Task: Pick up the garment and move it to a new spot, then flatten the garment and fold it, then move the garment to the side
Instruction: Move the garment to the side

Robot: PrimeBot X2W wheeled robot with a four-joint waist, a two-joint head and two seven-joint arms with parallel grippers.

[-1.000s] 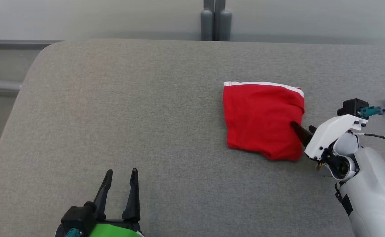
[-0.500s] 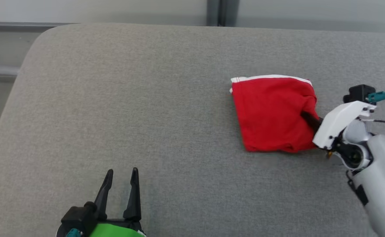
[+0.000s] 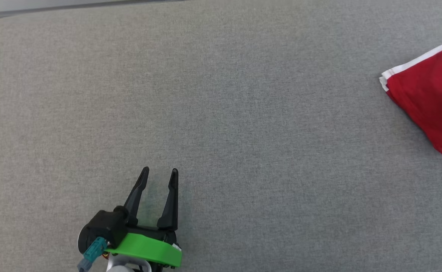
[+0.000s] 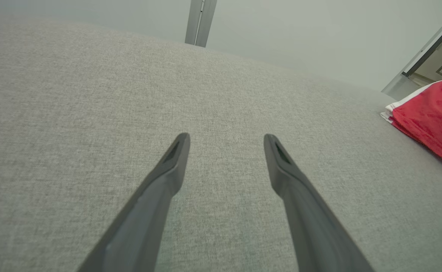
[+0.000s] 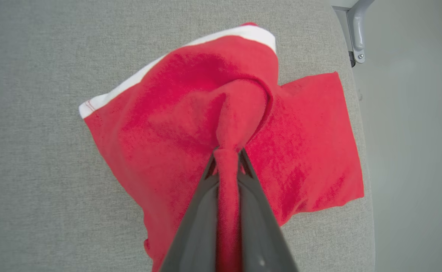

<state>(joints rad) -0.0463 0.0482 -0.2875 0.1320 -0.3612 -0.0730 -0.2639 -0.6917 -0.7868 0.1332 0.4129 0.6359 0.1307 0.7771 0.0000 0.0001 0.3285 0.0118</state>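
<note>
Since 1 second ago the right jaws are no longer standing open at the garment's (image 5: 160, 124) edge. They are now pinching shut on a raised ridge of red cloth, which is running down between the 2 dark fingers (image 5: 198, 223) in the right wrist view. The head camera has also swung, so the garment's place at the far right edge of the head view (image 3: 428, 109) is partly the camera's doing.

Nearest the robot, the left jaws are hanging wide open over bare bench (image 3: 243, 113), both fingers (image 3: 138, 192) apart and holding nothing, well away from the garment. Farther out, the garment is hanging from the right jaws as a compact red packet with a white band along 1 edge. In the right wrist view a single flap is spreading out toward the bench's rounded rim, close to it. Beyond the bench, a grey post (image 4: 200, 22) is standing against a pale wall.

Judging by the folded shape, the last step is in hand: moving the garment to the side. The next move is calling for a steady pinch and a low, slow carry, so the layers are not peeling apart. That loose flap is looking likely to trail or unfold. The garment also needs setting down short of the rim before the right jaws let go.
</note>
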